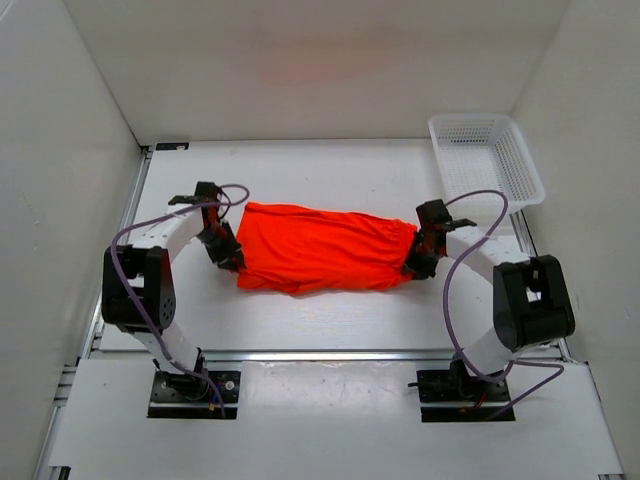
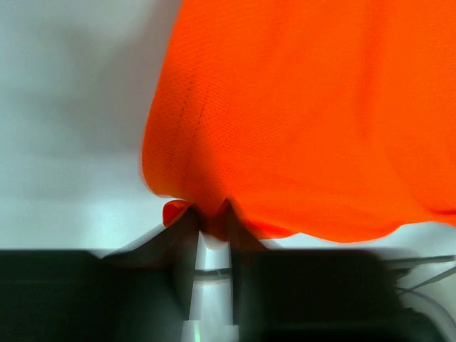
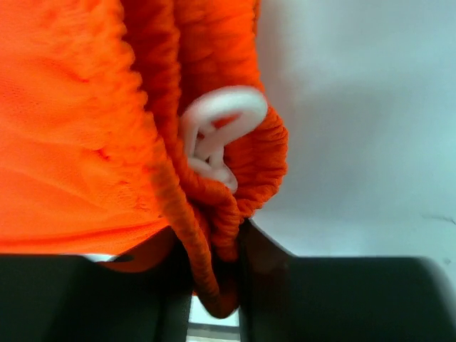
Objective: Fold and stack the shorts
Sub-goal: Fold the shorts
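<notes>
Orange shorts (image 1: 320,248) lie stretched left to right across the middle of the white table. My left gripper (image 1: 228,255) is shut on the hem at the shorts' left end; in the left wrist view the fabric (image 2: 306,114) bunches between the dark fingers (image 2: 184,235). My right gripper (image 1: 420,262) is shut on the elastic waistband at the right end; in the right wrist view the gathered waistband (image 3: 206,214) sits between the fingers (image 3: 267,263), with a white drawstring loop (image 3: 217,128) just above them.
A white mesh basket (image 1: 485,158) stands at the back right corner of the table. White walls close in on the left, back and right. The table's front edge and arm bases (image 1: 190,385) lie below.
</notes>
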### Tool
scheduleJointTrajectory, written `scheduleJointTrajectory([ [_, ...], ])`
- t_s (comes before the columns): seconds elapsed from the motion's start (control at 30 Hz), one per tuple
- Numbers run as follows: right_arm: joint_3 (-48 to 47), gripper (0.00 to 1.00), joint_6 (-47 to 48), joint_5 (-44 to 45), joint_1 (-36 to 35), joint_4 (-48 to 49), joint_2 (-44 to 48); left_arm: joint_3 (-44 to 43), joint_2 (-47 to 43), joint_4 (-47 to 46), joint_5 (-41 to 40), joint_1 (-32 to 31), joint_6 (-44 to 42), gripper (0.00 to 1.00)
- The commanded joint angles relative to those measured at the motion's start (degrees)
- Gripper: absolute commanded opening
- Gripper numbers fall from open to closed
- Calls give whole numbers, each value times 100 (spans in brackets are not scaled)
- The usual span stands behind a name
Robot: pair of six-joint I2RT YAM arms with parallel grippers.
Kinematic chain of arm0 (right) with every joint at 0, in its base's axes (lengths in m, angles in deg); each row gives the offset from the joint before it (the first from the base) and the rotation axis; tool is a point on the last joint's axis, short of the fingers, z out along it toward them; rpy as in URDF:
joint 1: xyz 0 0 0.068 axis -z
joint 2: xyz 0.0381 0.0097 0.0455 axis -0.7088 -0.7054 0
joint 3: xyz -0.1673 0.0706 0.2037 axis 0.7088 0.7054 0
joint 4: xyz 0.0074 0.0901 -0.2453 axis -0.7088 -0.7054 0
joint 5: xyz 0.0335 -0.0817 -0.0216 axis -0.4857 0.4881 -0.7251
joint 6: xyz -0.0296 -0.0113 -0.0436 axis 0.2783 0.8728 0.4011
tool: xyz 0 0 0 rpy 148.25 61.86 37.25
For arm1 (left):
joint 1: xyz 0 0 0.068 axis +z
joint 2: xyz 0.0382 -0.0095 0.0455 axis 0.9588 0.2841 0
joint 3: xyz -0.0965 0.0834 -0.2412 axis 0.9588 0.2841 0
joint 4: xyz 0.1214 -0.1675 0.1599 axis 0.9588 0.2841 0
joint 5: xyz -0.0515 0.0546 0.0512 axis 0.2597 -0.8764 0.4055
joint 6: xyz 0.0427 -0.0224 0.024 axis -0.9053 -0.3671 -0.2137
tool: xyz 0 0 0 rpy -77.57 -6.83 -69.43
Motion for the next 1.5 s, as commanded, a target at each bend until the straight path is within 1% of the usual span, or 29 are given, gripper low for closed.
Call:
scheduleJointTrajectory([
  [0.0, 640, 31, -84, 229, -35, -37, 555, 771, -753, 93, -193, -48, -90, 40],
  [0.03, 747, 42, -145, 229, -35, -37, 670, 904, -895, 93, -193, -48, -90, 55],
  [0.07, 844, 54, -146, 229, -35, -37, 785, 992, -1027, 154, -193, 13, -151, 67],
  [0.1, 906, 73, -146, 229, -35, -89, 1003, 993, -1272, 215, -141, 66, -151, 73],
  [0.13, 906, 78, -146, 333, -35, -194, 1101, 923, -1379, 285, -140, 119, -204, 74],
  [0.2, 906, 88, -146, 501, -35, -327, 1294, 520, -1511, 539, -271, 207, -204, 74],
  [0.27, 670, 91, -76, 616, -35, -441, 1296, 73, -1573, 611, -377, 207, -256, 74],
  [0.33, 476, 94, 64, 668, 105, -503, 1296, -175, -1399, 681, -439, 207, -257, 74],
  [0.4, 362, 94, 126, 800, 236, -503, 1235, -429, -1197, 681, -492, 207, -257, 72],
  [0.47, 186, 94, 293, 800, 315, -503, 1085, -509, -863, 516, -545, 207, -257, 71],
  [0.53, 46, 94, 407, 670, 368, -389, 743, -510, -539, 392, -597, 207, -257, 67],
  [0.6, -61, 93, 469, 546, 369, -232, 365, -458, -326, 191, -545, 207, -204, 66],
  [0.63, -61, 90, 539, 484, 369, -126, 268, -457, -212, 137, -492, 207, -143, 62],
  [0.73, 71, 79, 539, 133, 369, 235, -66, -388, 184, -12, -430, 207, -90, 57],
  [0.77, 71, 70, 539, 54, 369, 288, -136, -387, 324, -13, -430, 207, -90, 53],
  [0.83, 194, 61, 539, -69, 369, 498, -251, -247, 430, -153, -430, 207, -38, 52],
  [0.87, 255, 51, 539, -70, 369, 499, -312, -246, 544, -214, -430, 207, -37, 48],
  [0.9, 256, 47, 539, -70, 369, 499, -313, -168, 606, -215, -430, 155, -37, 44],
  [0.97, 256, 32, 539, -18, 369, 499, -313, -88, 685, -294, -378, 102, -37, 36],
  [1.0, 169, 19, 600, 44, 369, 499, -313, -27, 738, -346, -378, 102, -37, 32],
  [1.03, 168, 13, 601, 44, 369, 421, -313, -27, 738, -347, -325, 50, -37, 26],
  [1.07, 98, 7, 662, 140, 369, 324, -252, 26, 738, -347, -325, 49, -37, 22],
  [1.1, 37, 0, 662, 211, 369, 271, -173, 78, 738, -399, -325, 49, -37, 20],
  [1.2, -104, 0, 723, 501, 369, 51, -15, 201, 738, -452, -264, -56, -37, 11],
  [1.27, -157, 0, 724, 624, 369, -72, 56, 263, 738, -452, -263, -117, -37, 11],
  [1.33, -157, 0, 724, 686, 369, -72, 118, 343, 545, -452, -211, -118, 15, 11],
  [1.47, -157, 0, 724, 686, 369, -125, 171, 483, 203, -452, -404, -118, 16, 11],
])
